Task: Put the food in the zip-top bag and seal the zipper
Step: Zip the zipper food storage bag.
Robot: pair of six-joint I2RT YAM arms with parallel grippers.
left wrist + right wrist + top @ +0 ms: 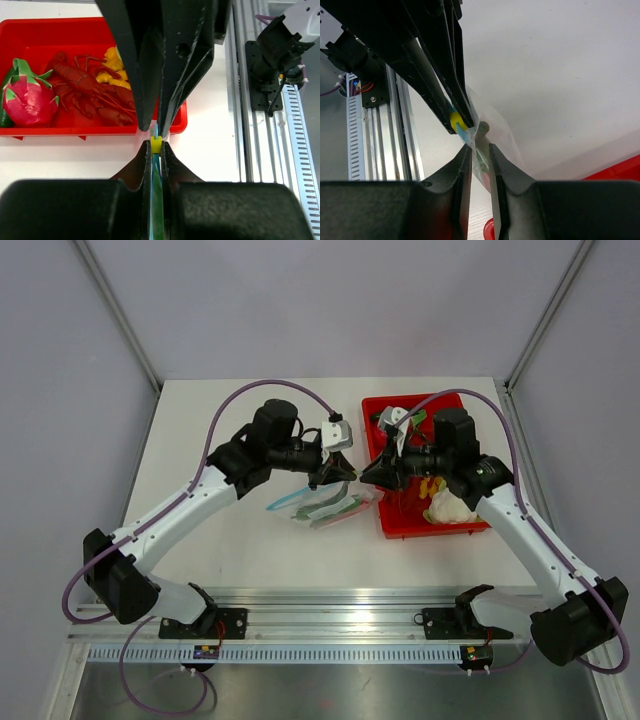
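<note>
**Two claws meet tip to tip at the bag's mouth**

In both wrist views the black fingers hide most of the zip-top bag (318,505). From above its crinkly clear film shows, against the white table (300,560) just left of the red tray (420,531). The food (330,508) is inside the bag, a long green shape with a reddish part, its outline blurred by the plastic.

The left claw (156,150) is pressed together on the zipper (152,190), a thin light-blue strip, right at a small yellow slider (156,145). The right claw (479,150) faces it, fingers slightly spread with the film's edge between them. Whether they touch the film I cannot tell.

In the tray lie a pink, scaly dragon fruit (27,100), a glossy red lobster (90,92) and a knobbly white cauliflower (447,507) beside the right arm.
</note>
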